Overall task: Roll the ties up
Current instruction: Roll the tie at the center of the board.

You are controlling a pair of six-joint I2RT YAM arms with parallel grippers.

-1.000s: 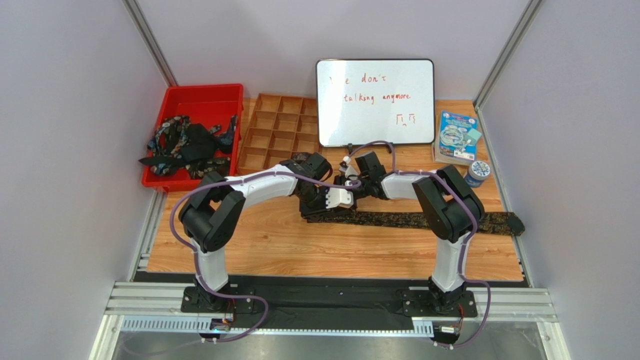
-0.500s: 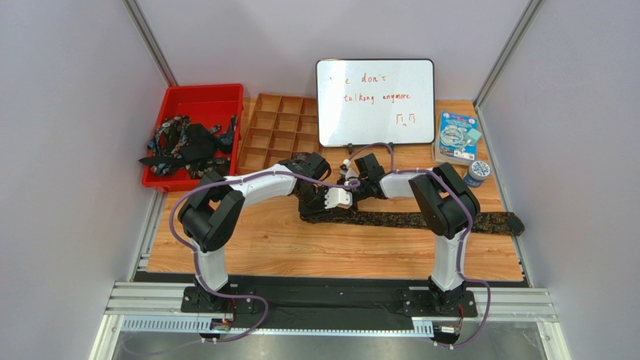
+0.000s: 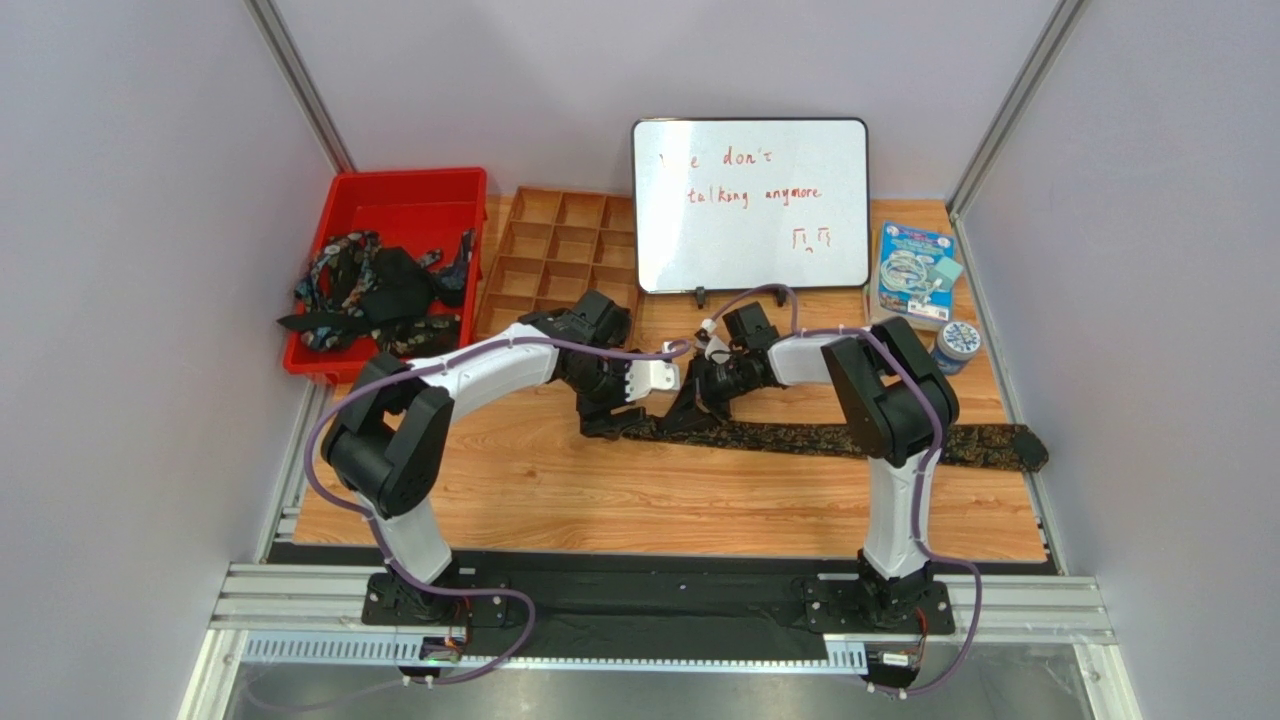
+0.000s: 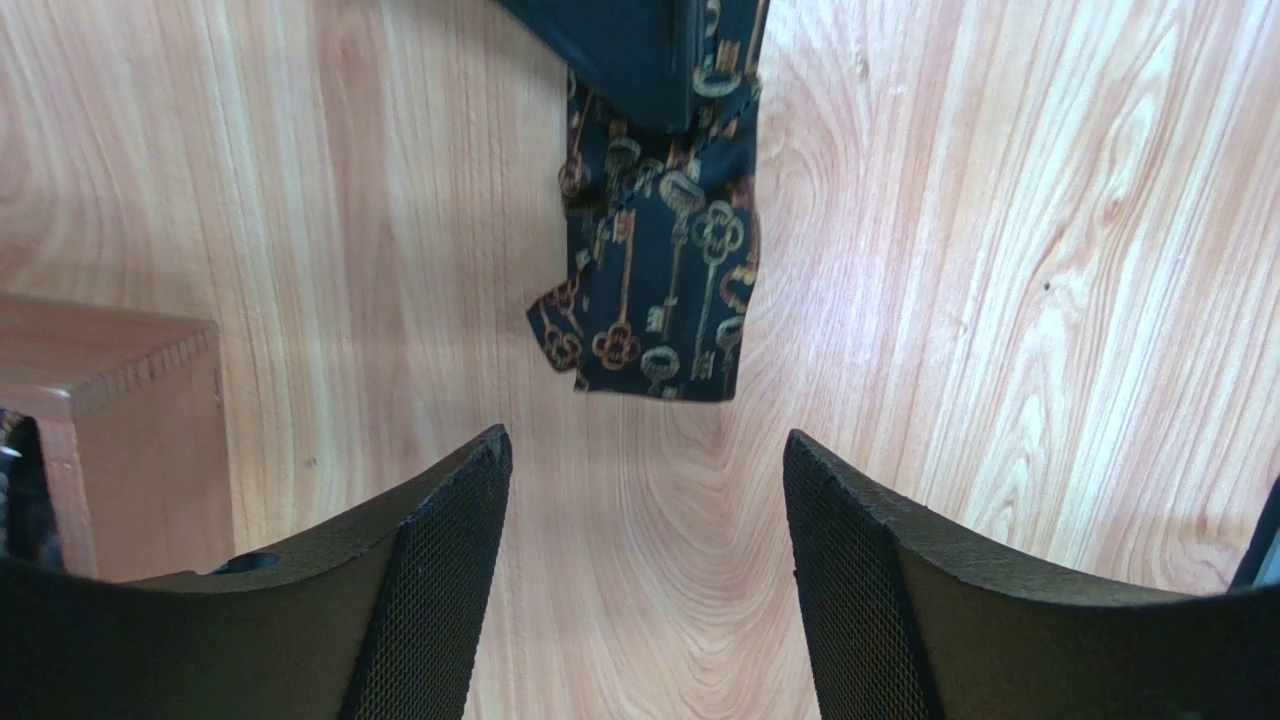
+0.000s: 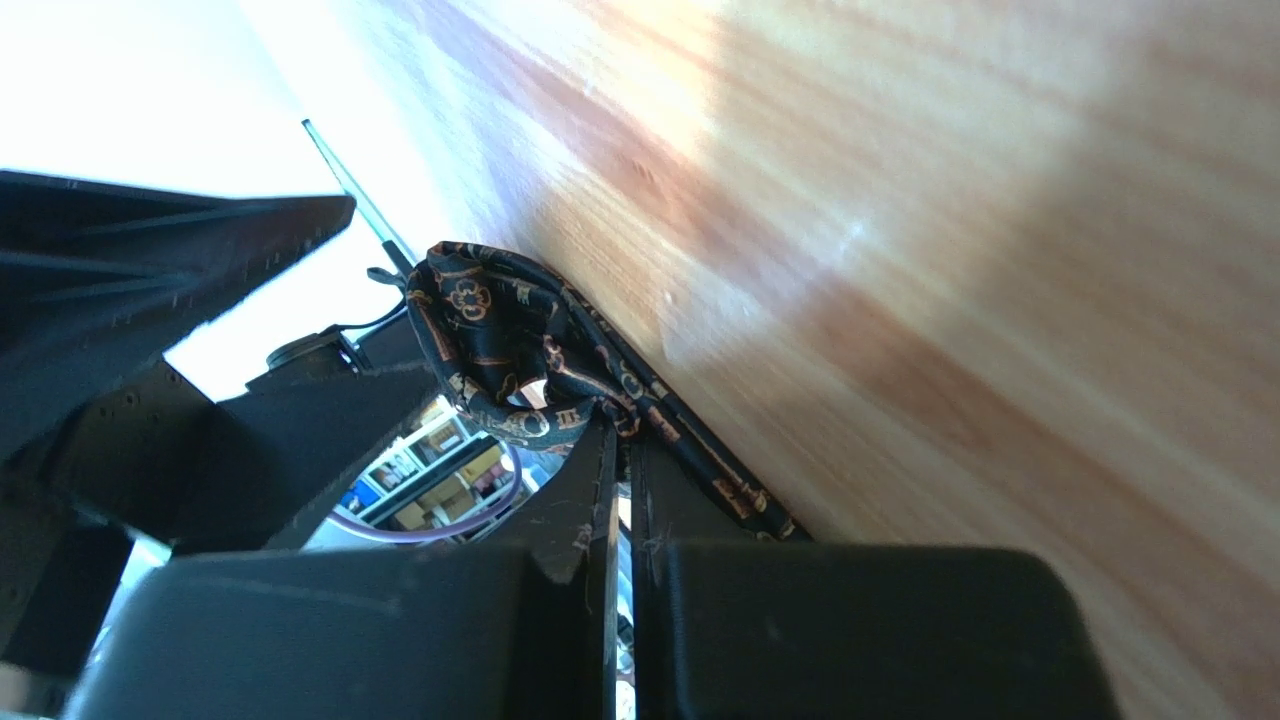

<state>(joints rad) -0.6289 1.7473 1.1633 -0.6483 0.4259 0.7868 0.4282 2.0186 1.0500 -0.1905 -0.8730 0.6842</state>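
One tie (image 3: 842,440), black with a gold key pattern, lies stretched across the wooden table. Its narrow end (image 4: 654,293) lies flat just ahead of my left gripper (image 4: 646,450), which is open and empty above the bare wood; in the top view the left gripper (image 3: 609,405) is at the tie's left end. My right gripper (image 5: 619,428) is shut on a bunched fold of the tie (image 5: 504,353) close to that end, and it shows in the top view (image 3: 694,402). More ties (image 3: 368,285) lie tangled in the red bin.
A red bin (image 3: 398,195) stands at the back left. A wooden divided tray (image 3: 556,255) is beside it, and its corner (image 4: 90,405) is close to my left fingers. A whiteboard (image 3: 748,203), a blue box (image 3: 914,273) and a small tin (image 3: 954,345) stand at the back right.
My left gripper has pulled back to the left, off the tie. The right gripper has come down and shut, holding the tie.
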